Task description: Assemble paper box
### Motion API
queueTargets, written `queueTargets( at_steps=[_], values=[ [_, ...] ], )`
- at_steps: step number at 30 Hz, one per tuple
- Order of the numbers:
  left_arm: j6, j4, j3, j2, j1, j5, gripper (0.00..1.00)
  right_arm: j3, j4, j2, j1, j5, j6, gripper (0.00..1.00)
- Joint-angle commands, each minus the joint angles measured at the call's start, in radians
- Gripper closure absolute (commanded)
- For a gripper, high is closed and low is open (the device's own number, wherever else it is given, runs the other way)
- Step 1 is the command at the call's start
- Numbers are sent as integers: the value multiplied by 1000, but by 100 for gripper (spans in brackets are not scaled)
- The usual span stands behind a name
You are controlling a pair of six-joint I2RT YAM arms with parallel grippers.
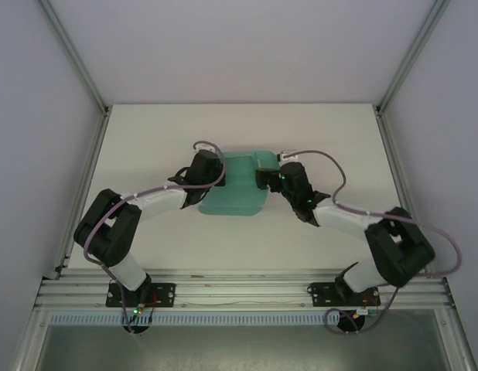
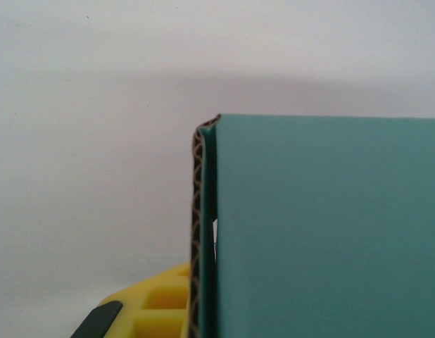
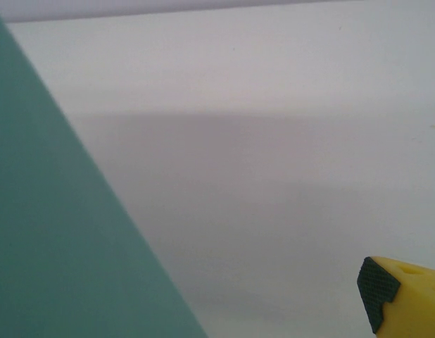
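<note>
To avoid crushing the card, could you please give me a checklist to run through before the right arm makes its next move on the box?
1. Left gripper shut on the box: ok.
2. Box edge there folded double: ok.
3. Right gripper open: ok.
4. Box between the right fingers: cannot tell.
5. Box mid-table, between both arms: ok.
6. All sides folded up: cannot tell.

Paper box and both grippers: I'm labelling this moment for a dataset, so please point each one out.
paper box (image 1: 237, 192), top view, middle of its green upper face.
left gripper (image 1: 214, 176), top view, its tip at the box's left edge.
right gripper (image 1: 264, 179), top view, its tip at the box's right edge.
</note>
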Motion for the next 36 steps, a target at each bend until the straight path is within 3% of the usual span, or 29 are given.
queueTargets(
  at_steps=[1, 4, 7, 14, 17, 23, 27, 31, 36],
  values=[
    [27, 17, -9, -39, -1, 8, 100, -14, -118, -141, -23, -58, -40, 0],
    [40, 34, -19, -46, 6, 39, 100, -54, -126, -248, -100, -235, 0, 0],
    [48, 48, -30, -55, 23, 80, 100, -90, -67, -334, -217, -493, 53, 0],
    [52, 67, -38, -52, 60, 138, 100, -32, -160, -356, -449, -793, 38, 1],
    [67, 80, -46, -57, 65, 147, 100, 35, -265, -281, -498, -934, -47, 11],
    [91, 94, -51, -62, 67, 189, 100, 189, -422, -59, -502, -1230, -264, 34],
    [91, 96, -52, -62, 67, 195, 100, 258, -473, 20, -500, -1322, -319, 43],
    [88, 100, -47, -58, 68, 193, 100, 268, -534, 40, -477, -1384, -416, 44],
    [90, 94, -34, -54, 67, 209, 100, 300, -643, 68, -424, -1325, -503, 44]
  ],
)
